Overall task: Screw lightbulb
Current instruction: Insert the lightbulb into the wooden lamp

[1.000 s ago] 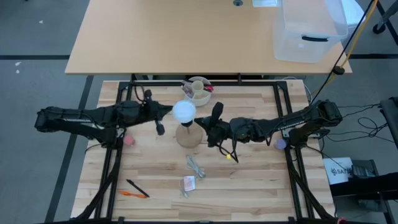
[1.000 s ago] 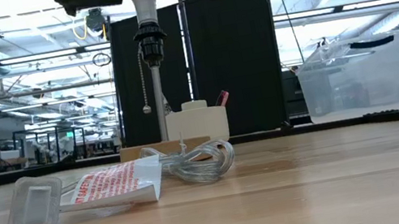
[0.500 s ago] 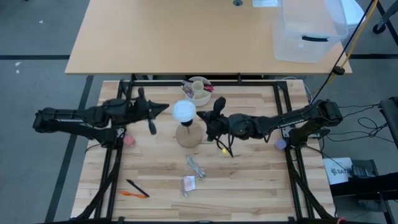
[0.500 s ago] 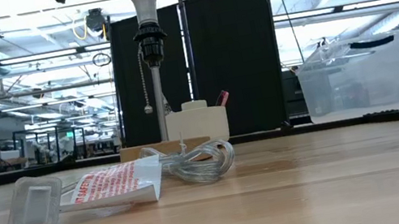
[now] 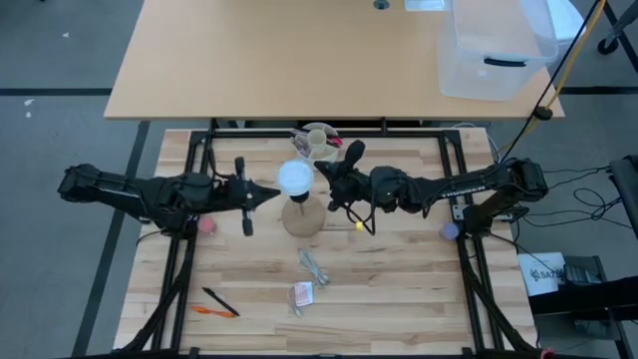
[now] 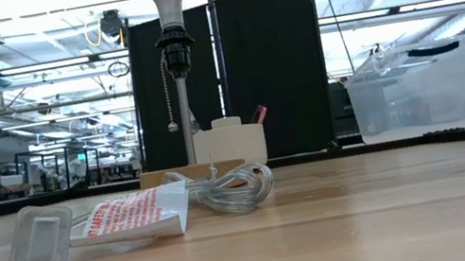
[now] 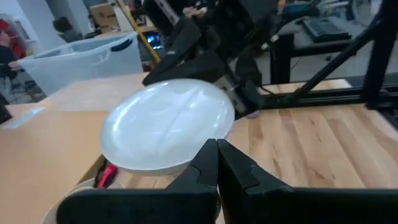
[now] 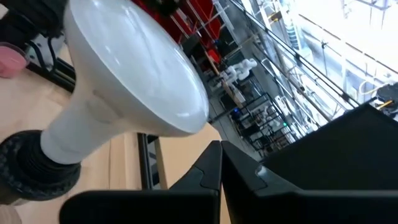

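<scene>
While both grippers' jaws pressed together beside lightbulb [image 5: 294,178], wooden table [image 5: 399,289] holds packet [image 6: 133,217], cord [image 6: 228,187]; workshop behind.

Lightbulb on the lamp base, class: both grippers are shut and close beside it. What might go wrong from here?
1. The lightbulb stands high on the narrow lamp base; a sideways nudge from the left gripper or the right gripper might tip it over.
2. The cup of pens stands just behind the right gripper, so a swing down that way could knock it.
</scene>
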